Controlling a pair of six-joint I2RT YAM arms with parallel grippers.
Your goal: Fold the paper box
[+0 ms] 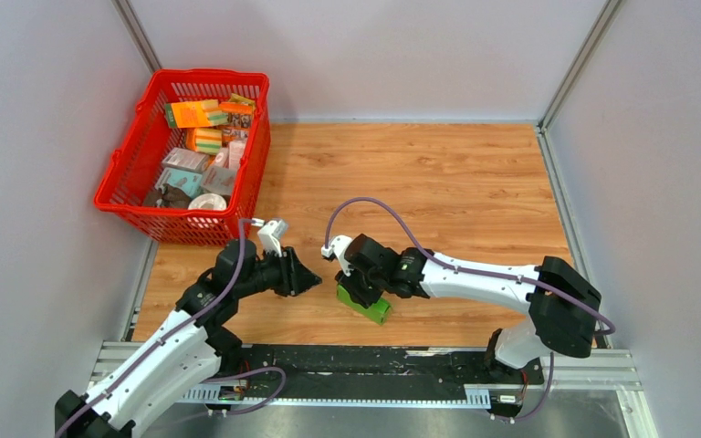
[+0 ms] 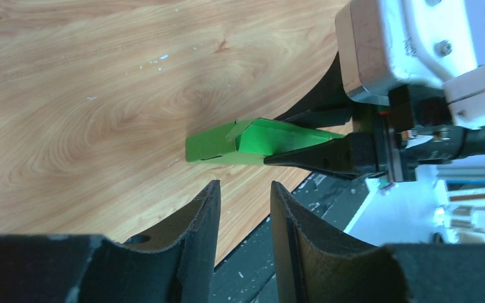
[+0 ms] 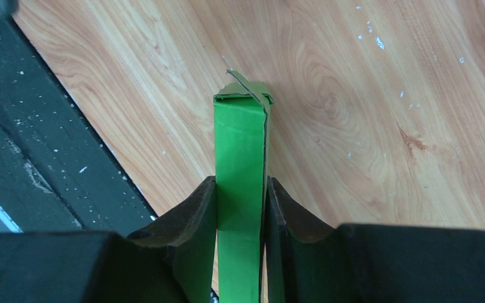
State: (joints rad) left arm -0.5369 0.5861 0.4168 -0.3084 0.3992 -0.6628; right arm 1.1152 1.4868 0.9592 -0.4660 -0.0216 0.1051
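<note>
Nearly done: right tool (image 3: pixel 240 189) pinches the squared-up bright green thin-card paper box (image 3: pixel 240 132); one end flap (image 3: pixel 245 93) looks untucked, left tool (image 2: pixel 244 192) spread nearby.

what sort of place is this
Probably a robot test cell in a lab: a left arm and right arm bolted along a wood-look table, plain grey walls boxing it in, a red basket of small packages.

Wood-grain desk (image 1: pixel 456 182), lightly speckled; paper box (image 1: pixel 371 308) is held above it, clamped between the right jaws, just ahead of the left jaws; red basket (image 1: pixel 183 226) well beyond the left jaws.
</note>
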